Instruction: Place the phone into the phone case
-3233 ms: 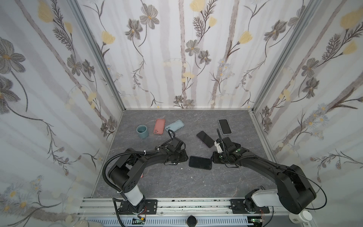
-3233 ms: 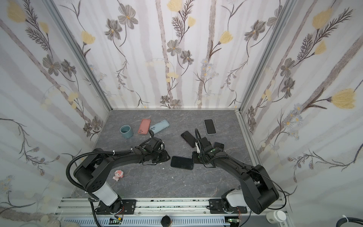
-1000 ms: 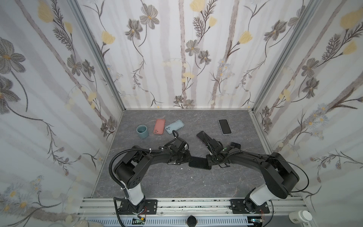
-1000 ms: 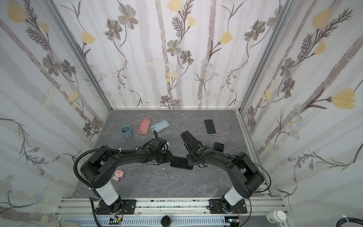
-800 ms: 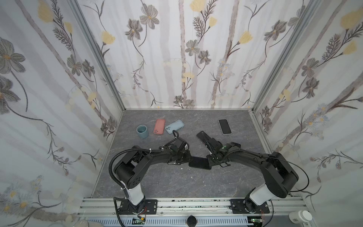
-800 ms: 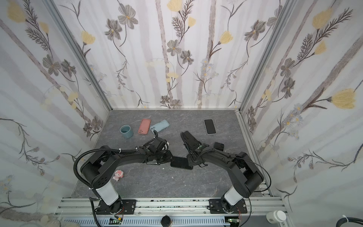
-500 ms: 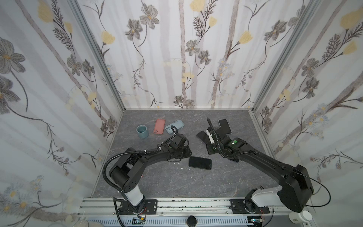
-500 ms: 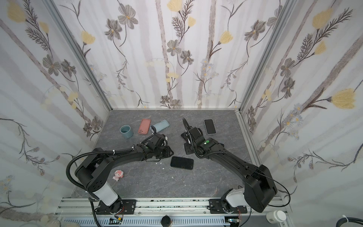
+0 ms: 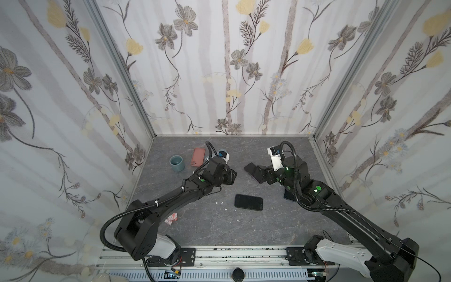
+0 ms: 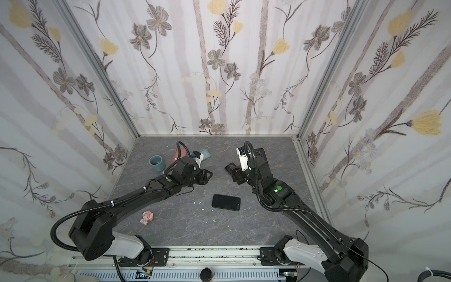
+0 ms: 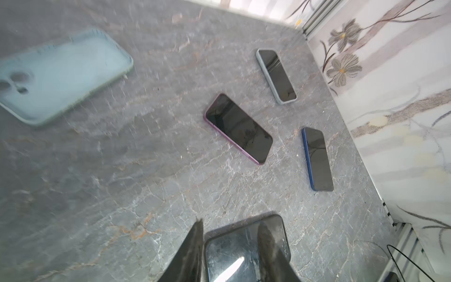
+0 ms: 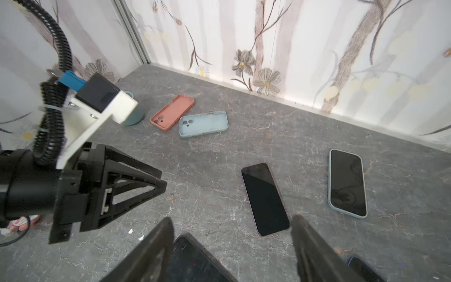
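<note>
Both top views set the black phone (image 9: 248,202) lowest of the phones on the grey counter (image 9: 280,227), just below the middle of the frame. It lies flat, screen up, with nothing touching it. We see a dark rim around it in the left wrist view; whether that is a case we cannot tell. Up and left of it hangs the left claw (image 9: 231,176): its fingers (image 11: 192,251) stand partly spread, a modest gap, gripping nothing. Up and right, the right claw (image 9: 261,174) gapes wide and empty, overlapping the purple phone (image 9: 251,171).

A second ago both claws sat at the black phone's short ends. Now both have drawn back up the frame, and the right one has gone from narrow to wide. The phone has not shifted.

Farther back, the right wrist view gives us the coral case (image 12: 172,112) and pale blue case (image 12: 203,123) side by side, open side up. In a top view the left arm's wrist camera (image 9: 224,156) covers most of the blue one. Only the left wrist view shows the blue phone (image 11: 317,158) whole; from above the right arm covers most of it.
</note>
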`<state>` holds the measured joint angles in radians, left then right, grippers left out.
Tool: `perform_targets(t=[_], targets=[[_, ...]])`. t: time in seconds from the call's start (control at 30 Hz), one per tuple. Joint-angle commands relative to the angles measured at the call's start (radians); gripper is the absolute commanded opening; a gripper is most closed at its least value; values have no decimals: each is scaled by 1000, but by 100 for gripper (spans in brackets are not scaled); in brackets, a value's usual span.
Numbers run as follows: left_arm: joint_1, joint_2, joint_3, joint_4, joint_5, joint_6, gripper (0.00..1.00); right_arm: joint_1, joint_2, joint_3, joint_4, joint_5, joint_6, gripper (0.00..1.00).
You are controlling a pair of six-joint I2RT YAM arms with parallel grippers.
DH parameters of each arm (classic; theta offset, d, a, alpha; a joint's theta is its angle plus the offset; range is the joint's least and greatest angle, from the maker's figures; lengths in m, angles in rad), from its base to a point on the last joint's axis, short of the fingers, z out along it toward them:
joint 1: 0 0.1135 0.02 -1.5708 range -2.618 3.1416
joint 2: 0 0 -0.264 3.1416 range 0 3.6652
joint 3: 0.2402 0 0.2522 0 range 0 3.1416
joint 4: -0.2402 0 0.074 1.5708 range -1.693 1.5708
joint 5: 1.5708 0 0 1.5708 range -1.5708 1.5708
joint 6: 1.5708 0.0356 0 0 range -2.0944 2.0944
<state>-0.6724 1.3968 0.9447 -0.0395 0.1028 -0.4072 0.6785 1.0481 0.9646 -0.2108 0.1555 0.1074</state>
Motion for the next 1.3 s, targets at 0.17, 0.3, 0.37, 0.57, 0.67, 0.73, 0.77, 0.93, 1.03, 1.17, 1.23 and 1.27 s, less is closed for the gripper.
perform_targets(t=[0.17, 0.3, 0.37, 0.57, 0.67, 0.73, 0.77, 0.93, 1.03, 1.17, 1.23, 1.27], targets=[[2, -185, -126, 169, -66, 277, 45, -2, -15, -52, 68, -108, -162, 100], [2, -268, -208, 226, -43, 370, 54, 1, 6, -76, -1, -259, -287, 100], [2, -298, -240, 236, -38, 409, 56, 2, 1, -104, -7, -335, -349, 100], [2, -364, -303, 230, 18, 538, 63, 4, -41, -157, 32, -396, -458, 100], [2, -402, -339, 253, 32, 569, 68, 5, -21, -138, -21, -333, -516, 100], [2, -426, -368, 281, 31, 578, 70, 7, 7, -122, -87, -286, -566, 100], [2, -432, -377, 289, 33, 584, 71, 9, 18, -115, -115, -272, -588, 100], [2, -449, -418, 306, 51, 624, 75, 12, 62, -100, -203, -224, -681, 100], [3, -469, -468, 367, 45, 633, 81, 13, 58, -124, -177, -232, -711, 100], [3, -498, -540, 426, 58, 665, 82, 12, 61, -143, -142, -277, -759, 100], [4, -511, -558, 433, 57, 667, 82, 14, 63, -150, -127, -294, -783, 100], [4, -516, -565, 436, 58, 665, 83, 15, 65, -154, -115, -296, -793, 100]])
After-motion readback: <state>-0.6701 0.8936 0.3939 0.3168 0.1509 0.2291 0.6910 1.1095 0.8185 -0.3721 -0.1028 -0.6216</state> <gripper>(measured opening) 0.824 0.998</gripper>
